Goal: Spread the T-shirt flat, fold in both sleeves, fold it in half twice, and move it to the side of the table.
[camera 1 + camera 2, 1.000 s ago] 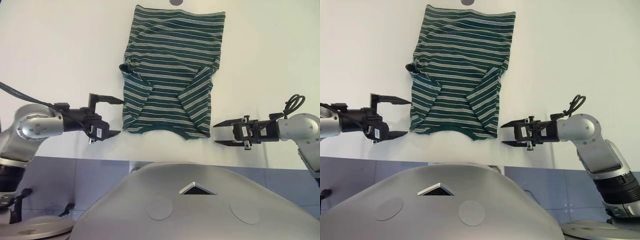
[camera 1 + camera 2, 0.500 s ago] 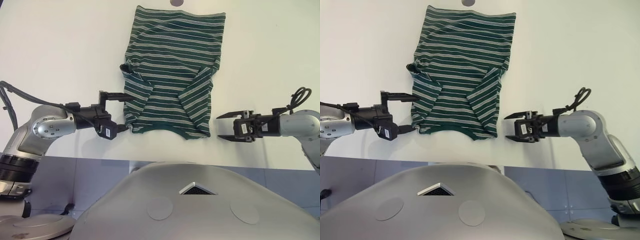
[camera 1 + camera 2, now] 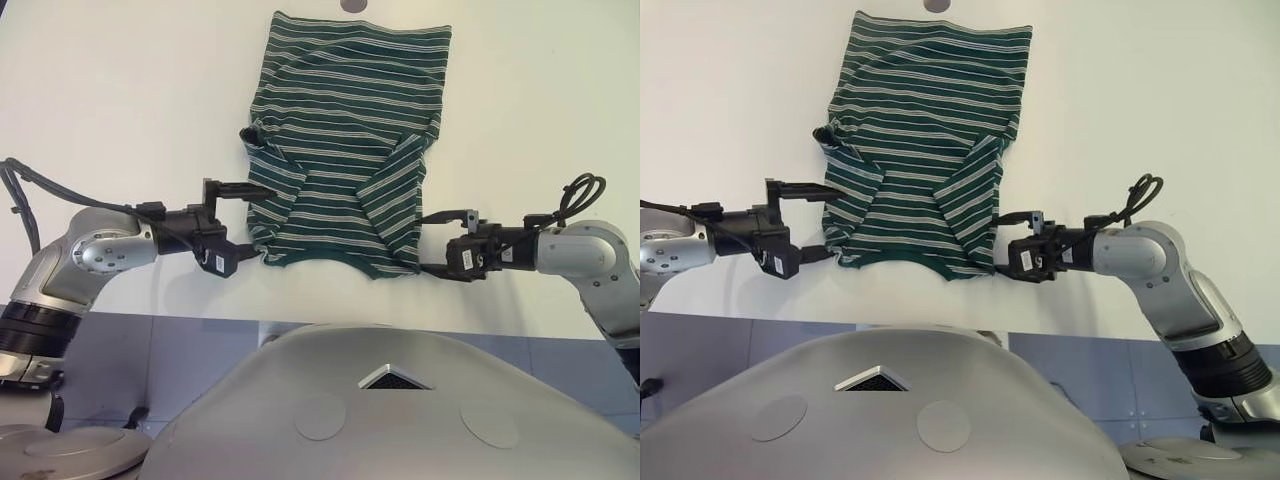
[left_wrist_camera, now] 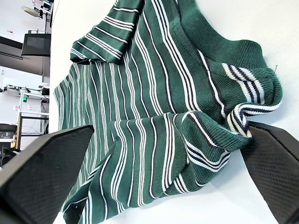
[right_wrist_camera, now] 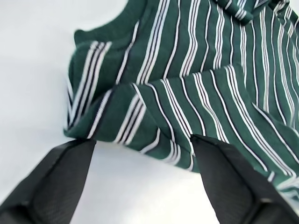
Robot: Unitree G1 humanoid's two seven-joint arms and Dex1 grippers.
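T-shirt (image 3: pixel 345 140) has its near corners between the open fingers of left hand (image 3: pixel 243 223) and right hand (image 3: pixel 432 242), both pointing inward.

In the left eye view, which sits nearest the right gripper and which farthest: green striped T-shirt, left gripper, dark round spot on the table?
1. Green striped T-shirt: near corner at the open jaws of the right gripper.
2. Left gripper: across the shirt's neckline end.
3. Dark round spot: far edge of the table.

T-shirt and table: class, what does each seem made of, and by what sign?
T-shirt: apparently knitted cloth, matt, green with white stripes; fine ribs and soft folds show. Table: smooth white hard top, faintly matt, perhaps laminate; cannot tell.
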